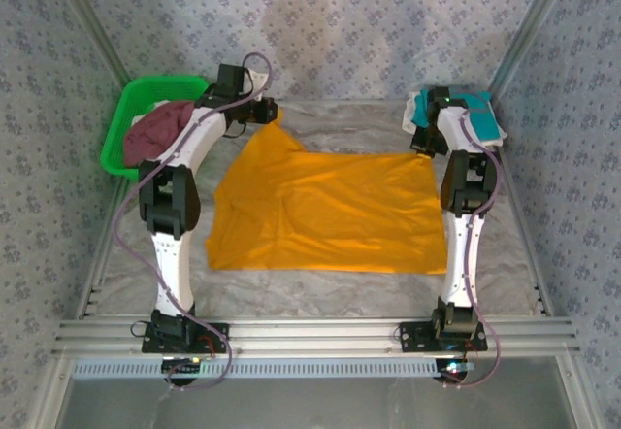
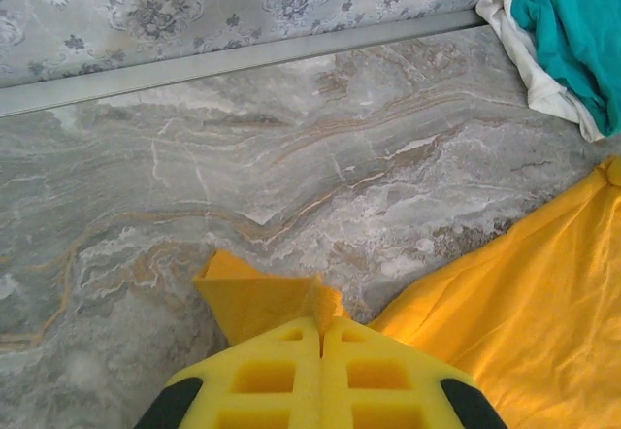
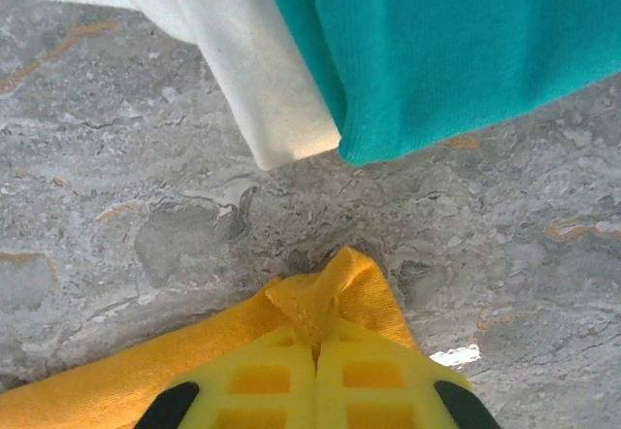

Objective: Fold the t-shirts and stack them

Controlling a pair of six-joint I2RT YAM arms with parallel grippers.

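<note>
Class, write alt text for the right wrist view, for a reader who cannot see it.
The right claw, shut, pinches a corner of the orange-yellow t-shirt over a grey marbled table. Beyond it, a teal t-shirt lies overlapping a white t-shirt.

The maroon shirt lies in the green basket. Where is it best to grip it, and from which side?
Probably the highest fold of the maroon shirt, from straight above. It lies bunched in a heap inside the green basket, whose walls would block a sideways approach, and its corners cannot be told apart.
</note>
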